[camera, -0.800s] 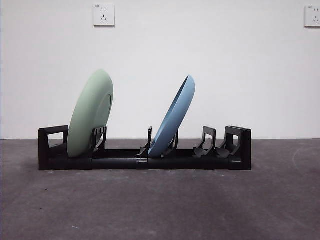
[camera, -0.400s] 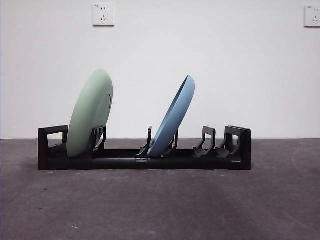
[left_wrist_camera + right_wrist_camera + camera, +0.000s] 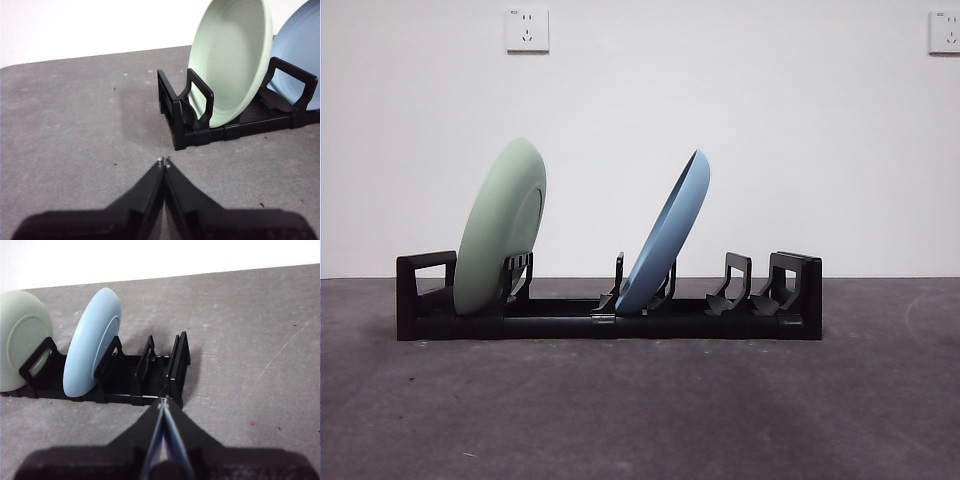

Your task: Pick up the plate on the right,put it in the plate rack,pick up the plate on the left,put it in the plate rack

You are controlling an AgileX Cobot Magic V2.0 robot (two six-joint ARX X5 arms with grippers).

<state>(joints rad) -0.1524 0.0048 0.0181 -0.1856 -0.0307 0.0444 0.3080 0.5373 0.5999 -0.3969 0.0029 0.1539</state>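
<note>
1. The grey speckled worktop (image 3: 640, 410) carries everything I see, and no plate lies flat on it in any view.
2. The long low black plastic plate rack (image 3: 610, 322) sits across its middle, with curved upright prongs and boxy looped ends.
3. The pale green round plate (image 3: 502, 228) stands on edge in the slots just beside one looped end, leaning on a prong.
4. The light blue round plate (image 3: 669, 232) stands tilted in the rack's middle slots, well apart from the green one; the prongs toward the other end hold nothing.
5. My left claw (image 3: 163, 162) hangs over bare worktop near the rack end that holds the green plate, jaws pressed together, gripping nothing.
6. My right claw (image 3: 162, 405) hangs near the opposite, unfilled end of the rack, jaws likewise closed on nothing.
7. I judge the task finished: both plates are racked, and nothing remains but parking the arms.
</note>
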